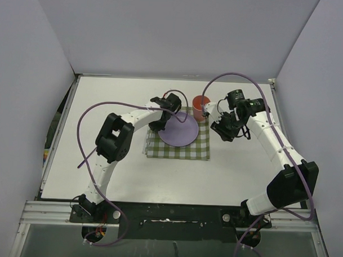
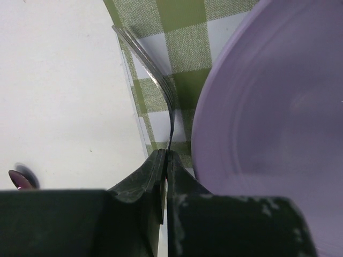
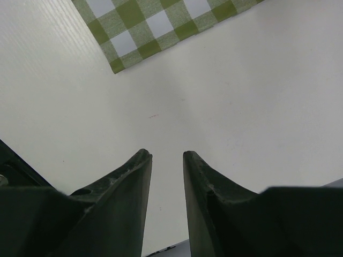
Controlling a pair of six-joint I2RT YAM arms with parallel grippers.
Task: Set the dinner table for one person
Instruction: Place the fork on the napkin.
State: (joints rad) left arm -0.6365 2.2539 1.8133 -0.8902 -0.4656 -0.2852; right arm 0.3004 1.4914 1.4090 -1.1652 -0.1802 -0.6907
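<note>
The left claw [image 2: 165, 160] is clenched on a thin metal utensil, it seems a fork [image 2: 153, 69]. It is over the left edge of the checked cloth [image 2: 182, 32], just beside the purple plate [image 2: 278, 118]. The white counter [image 1: 105, 92] lies under everything. The right claw [image 3: 167, 160] is released and empty, near the red cup [image 1: 201, 105]. I judge the step in hand is laying the cutlery left of the plate. The next move calls for lowering the fork flat and then letting go.

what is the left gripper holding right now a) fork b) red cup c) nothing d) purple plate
a: the left wrist view shows the left gripper shut on a metal fork, just beside the purple plate at the edge of the checked cloth.
</note>
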